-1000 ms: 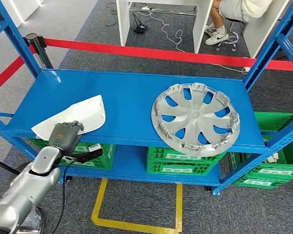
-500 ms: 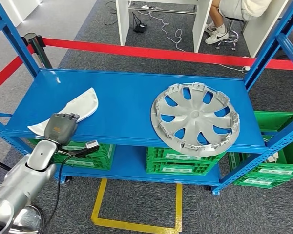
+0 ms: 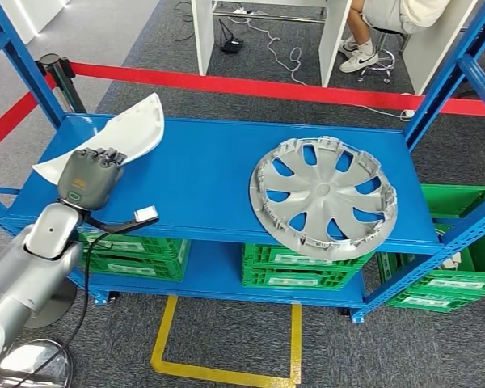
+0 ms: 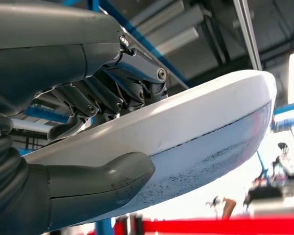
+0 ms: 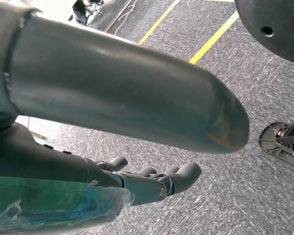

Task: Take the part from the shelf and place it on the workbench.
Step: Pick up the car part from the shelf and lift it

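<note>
**A:** Gripping the white part [image 3: 115,133] with the left hand [image 3: 87,176], thumb [image 4: 101,181] under, fingers [image 4: 112,98] on top. The part sits tilted up over the left end of the blue shelf [image 3: 216,182], and from the head view it looks clear of the surface, though I wouldn't swear to it.

**B:** Right hand [image 5: 153,183]?

**A:** Hanging down over the carpet, fingers loosely spread, nothing in it.

**B:** So what's the trick for this bit?

**A:** I'd say keep the pinch firm. The part is long and held near one end, so it'll want to swing. Lift it straight off before turning away, and keep it level-ish.

**B:** Anything in the way?

**A:** The blue upright [image 3: 29,69] is right beside the part's far side, with a red barrier tape [image 3: 259,87] behind. The silver wheel cover [image 3: 323,196] is well apart, so no worry there. Green crates [image 3: 288,271] sit on the lower shelf. White desks in sight beyond the tape.
</note>
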